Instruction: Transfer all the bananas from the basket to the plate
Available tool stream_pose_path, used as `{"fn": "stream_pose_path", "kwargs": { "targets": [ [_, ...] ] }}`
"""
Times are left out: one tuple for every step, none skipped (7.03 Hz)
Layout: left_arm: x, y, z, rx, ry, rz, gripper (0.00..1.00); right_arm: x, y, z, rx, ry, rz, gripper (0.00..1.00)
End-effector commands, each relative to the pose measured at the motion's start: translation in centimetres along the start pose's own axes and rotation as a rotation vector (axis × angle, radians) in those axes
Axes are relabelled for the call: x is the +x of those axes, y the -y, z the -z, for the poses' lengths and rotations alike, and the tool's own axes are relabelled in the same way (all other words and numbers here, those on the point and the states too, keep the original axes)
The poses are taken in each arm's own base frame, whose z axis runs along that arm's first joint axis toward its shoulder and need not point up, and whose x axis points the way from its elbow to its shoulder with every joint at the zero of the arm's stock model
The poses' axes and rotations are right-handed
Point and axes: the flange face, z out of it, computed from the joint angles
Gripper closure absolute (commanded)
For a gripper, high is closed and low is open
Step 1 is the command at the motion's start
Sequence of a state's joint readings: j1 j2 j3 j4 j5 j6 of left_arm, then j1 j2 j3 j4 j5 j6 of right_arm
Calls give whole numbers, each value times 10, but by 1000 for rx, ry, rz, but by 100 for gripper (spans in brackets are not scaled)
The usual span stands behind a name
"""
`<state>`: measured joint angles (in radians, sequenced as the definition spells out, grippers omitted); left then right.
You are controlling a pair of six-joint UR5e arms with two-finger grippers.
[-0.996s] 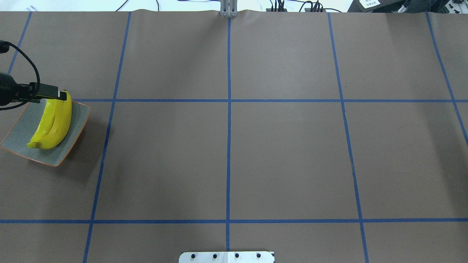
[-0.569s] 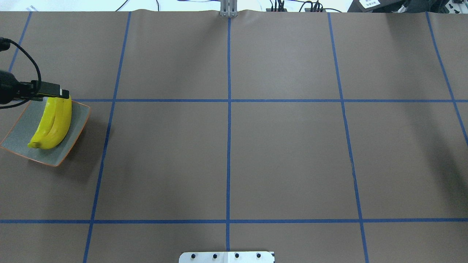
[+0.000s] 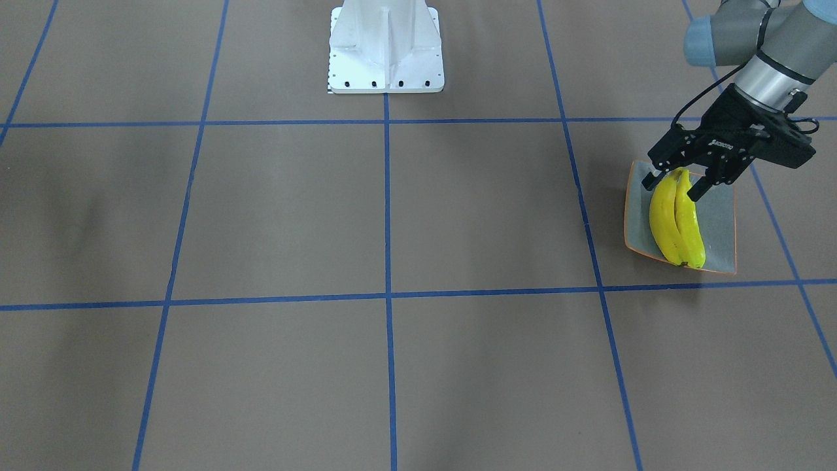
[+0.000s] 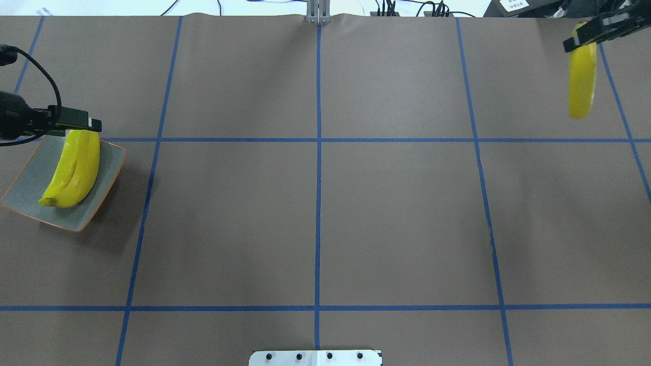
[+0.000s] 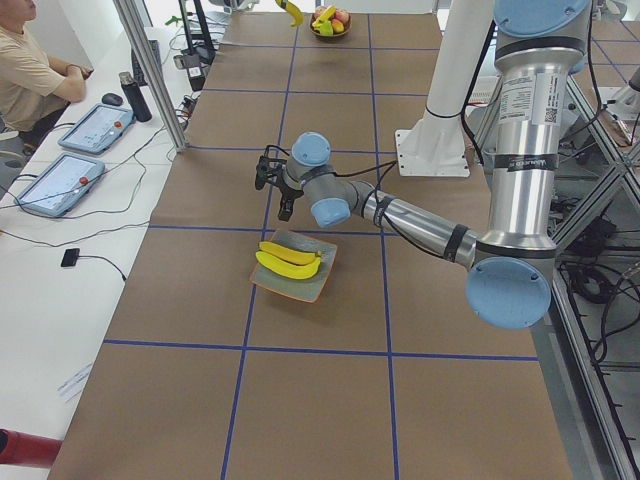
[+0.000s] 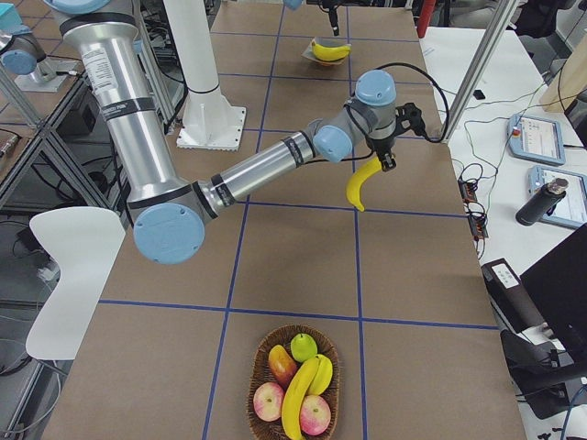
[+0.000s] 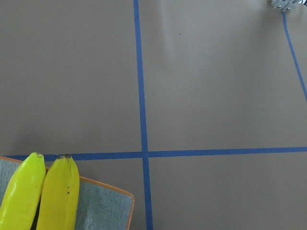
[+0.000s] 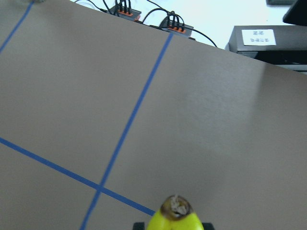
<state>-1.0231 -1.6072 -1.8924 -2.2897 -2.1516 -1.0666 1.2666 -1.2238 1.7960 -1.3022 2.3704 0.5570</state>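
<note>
Two bananas lie side by side, lengthwise across plate. The left gripper, jaws spread, hovers just past their far ends. Well off plate, right gripper, newly in view, clamps third banana, which hangs at a slant.

Bright, even light from above on the matte brown paper table, soft smudgy shadows lying across it and a darker one hugging the glossy grey-green, orange-rimmed plate. Crisp all round, only the tip of the hanging yellow banana goes soft close to the right wrist camera.
</note>
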Motion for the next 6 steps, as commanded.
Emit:
{"fn": "stream_pose_path", "kwargs": {
  "targets": [
    [45, 19, 8, 39, -69, -17, 0, -99, 10, -19, 3, 69, -159, 100],
    [90, 36, 14, 68, -135, -66, 0, -132, 7, -17, 2, 103, -240, 100],
    [137, 49, 18, 89, -200, -115, 0, -166, 0, -21, -7, 131, -320, 100],
    [158, 48, 28, 93, -243, -74, 0, -195, -10, -37, -26, 139, -421, 100],
    [196, 40, 31, 83, -343, -33, 0, -233, -12, -46, -20, 154, -499, 100],
    [215, 24, 24, 60, -396, -58, 0, -257, -15, -53, -6, 159, -566, 100]
  ]
}}
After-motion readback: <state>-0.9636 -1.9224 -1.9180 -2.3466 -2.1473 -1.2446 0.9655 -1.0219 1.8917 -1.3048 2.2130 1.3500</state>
